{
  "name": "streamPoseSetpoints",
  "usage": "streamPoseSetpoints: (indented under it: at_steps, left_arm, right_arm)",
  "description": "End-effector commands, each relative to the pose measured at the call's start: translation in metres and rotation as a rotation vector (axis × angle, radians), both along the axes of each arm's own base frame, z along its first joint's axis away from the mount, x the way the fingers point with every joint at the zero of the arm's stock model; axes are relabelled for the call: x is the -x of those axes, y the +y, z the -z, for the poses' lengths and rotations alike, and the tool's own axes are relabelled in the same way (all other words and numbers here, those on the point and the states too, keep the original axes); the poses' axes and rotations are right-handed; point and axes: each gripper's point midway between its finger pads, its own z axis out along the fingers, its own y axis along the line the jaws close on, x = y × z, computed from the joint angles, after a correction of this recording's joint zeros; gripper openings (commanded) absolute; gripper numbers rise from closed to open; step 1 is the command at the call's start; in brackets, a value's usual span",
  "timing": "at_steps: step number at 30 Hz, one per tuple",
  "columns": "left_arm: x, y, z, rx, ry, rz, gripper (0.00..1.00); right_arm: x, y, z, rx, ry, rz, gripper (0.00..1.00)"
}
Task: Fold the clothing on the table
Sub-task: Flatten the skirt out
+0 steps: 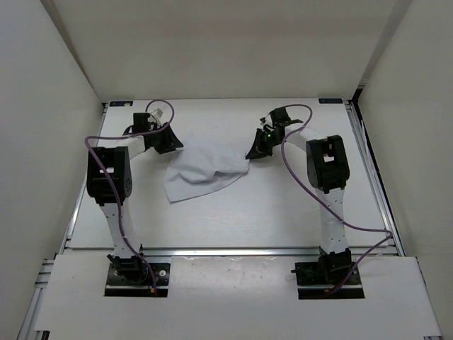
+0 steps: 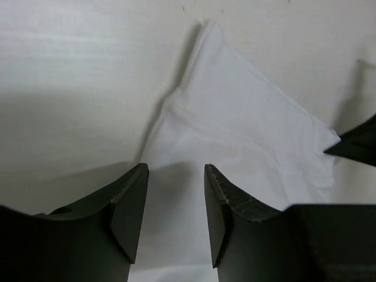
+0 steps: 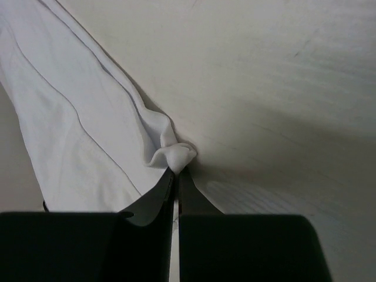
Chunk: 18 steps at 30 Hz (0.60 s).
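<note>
A: Clothing [image 1: 205,170] location?
B: Crumpled on the table [image 1: 283,212], centre-far, between both arms.
A: State of the left gripper [image 2: 175,170]?
B: Jaws apart over its left end, clamping nothing.
A: And the right gripper [image 3: 176,173]?
B: Closed tight on a bunched right corner.

Large flat white rectangular tabletop [image 1: 283,212], edged on the near side by a thin aluminium rail [image 1: 233,251]. Lying directly on it, beyond that rail and slightly left of its middle: single plain white piece of thin soft fabric [image 1: 204,170], rumpled and creased, spread aslant. Lower left corner nearest the rail, yet well apart from it. Right corner, farther from the rail, gathered into a small tight bunch.
</note>
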Motion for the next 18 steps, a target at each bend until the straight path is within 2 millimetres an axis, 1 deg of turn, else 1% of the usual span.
streamPoseSetpoints:
  at_steps: [1,2,3,4,5,6,7,8,9,11,12,14,15,16,18]
  left_arm:
    - [-0.034,0.002,-0.023,-0.173,-0.102,0.072,0.54]
    - [-0.049,-0.003,-0.031,-0.195,-0.129,0.083,0.54]
    - [-0.061,-0.001,-0.033,-0.245,-0.145,0.1,0.55]
    - [-0.063,0.002,-0.031,-0.276,-0.138,0.112,0.56]
    - [-0.071,-0.008,-0.032,-0.279,-0.15,0.131,0.56]
    - [-0.076,-0.011,-0.028,-0.283,-0.152,0.144,0.57]
    - [-0.082,-0.013,-0.035,-0.278,-0.176,0.15,0.56]
    - [-0.083,-0.015,-0.024,-0.285,-0.159,0.159,0.56]
    - [-0.085,-0.017,-0.022,-0.3,-0.157,0.161,0.56]
    - [-0.085,-0.021,-0.007,-0.323,-0.131,0.186,0.56]
    - [-0.088,-0.024,-0.009,-0.328,-0.134,0.179,0.56]
    - [-0.087,-0.027,-0.005,-0.34,-0.126,0.191,0.56]
    - [-0.089,-0.027,-0.007,-0.348,-0.13,0.189,0.56]
    - [-0.088,-0.027,-0.007,-0.353,-0.125,0.182,0.56]
    - [-0.086,-0.028,-0.007,-0.355,-0.115,0.181,0.56]
  right_arm:
    - [0.026,0.009,-0.008,-0.024,0.017,-0.08,0.0]
    - [0.026,0.01,-0.009,-0.044,0.018,-0.079,0.0]
    - [0.031,0.009,-0.008,-0.05,0.041,-0.076,0.0]
    - [0.032,0.009,-0.005,-0.056,0.052,-0.074,0.0]
    - [0.031,0.009,-0.01,-0.069,0.043,-0.075,0.0]
    - [0.033,0.009,-0.009,-0.073,0.049,-0.075,0.0]
    - [0.035,0.008,-0.007,-0.07,0.055,-0.076,0.0]
    - [0.035,0.006,-0.007,-0.075,0.057,-0.072,0.0]
    - [0.036,0.003,-0.007,-0.071,0.058,-0.071,0.0]
    - [0.037,-0.001,-0.007,-0.066,0.056,-0.068,0.0]
    - [0.038,-0.004,-0.006,-0.058,0.057,-0.07,0.0]
    - [0.037,-0.006,-0.006,-0.046,0.049,-0.075,0.01]
    - [0.038,-0.009,-0.006,-0.044,0.051,-0.076,0.0]
    - [0.043,-0.007,-0.002,-0.042,0.065,-0.083,0.0]
    - [0.041,-0.008,-0.003,-0.045,0.065,-0.085,0.0]
